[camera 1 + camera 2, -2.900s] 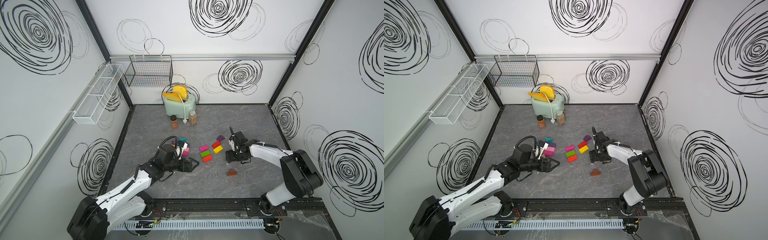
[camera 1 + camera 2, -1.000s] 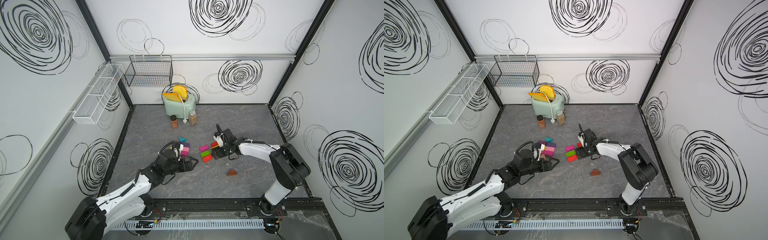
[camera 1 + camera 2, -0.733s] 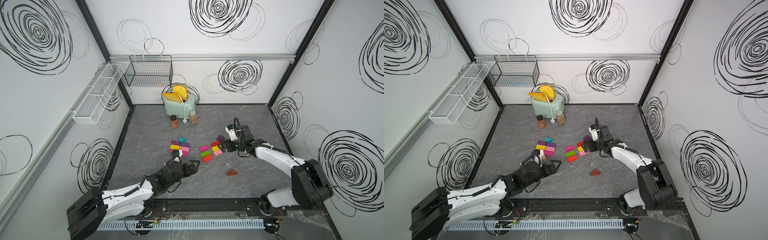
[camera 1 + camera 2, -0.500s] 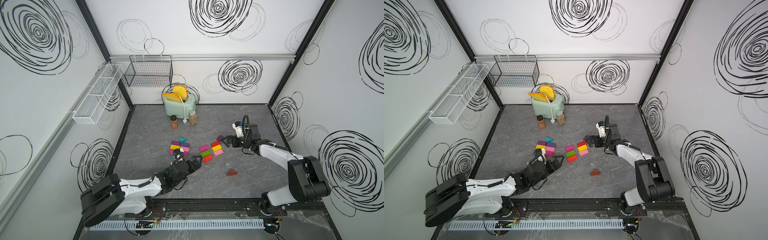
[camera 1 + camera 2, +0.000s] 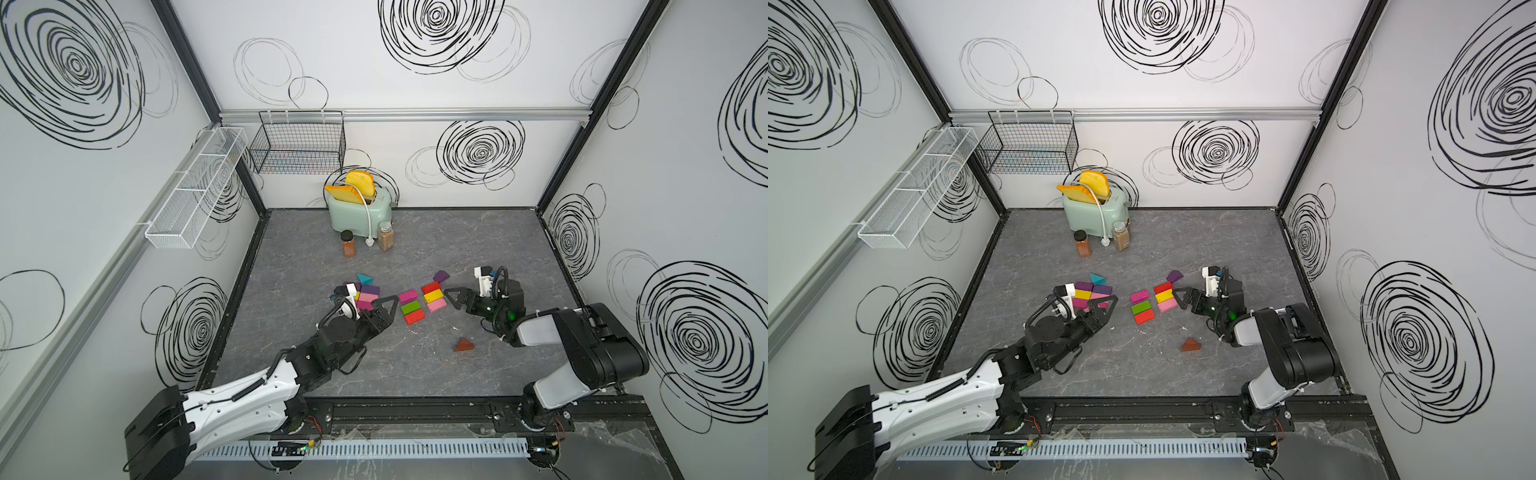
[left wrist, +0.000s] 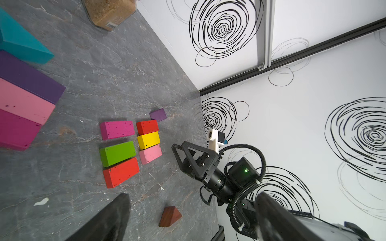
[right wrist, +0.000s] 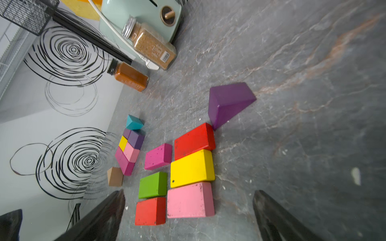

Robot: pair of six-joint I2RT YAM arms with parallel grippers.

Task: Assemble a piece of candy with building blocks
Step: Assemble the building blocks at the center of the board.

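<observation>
Now: both claws spread wide, nothing held in either. The left gripper point(image 5: 381, 308) is just beside the left cluster of blocks point(image 5: 368, 296) (teal triangle point(image 5: 365, 278) at its far end). The right gripper point(image 5: 456, 300) faces the pink brick point(image 5: 436, 305), near it but apart. Six bricks point(image 5: 422, 302) lie flat mid-table point(image 5: 478, 232) in two rows of three. A purple triangle point(image 5: 441, 275) sits at the far red brick's point(image 5: 431, 286) corner. A brown triangle point(image 5: 463, 345) lies alone, nearer the front.
</observation>
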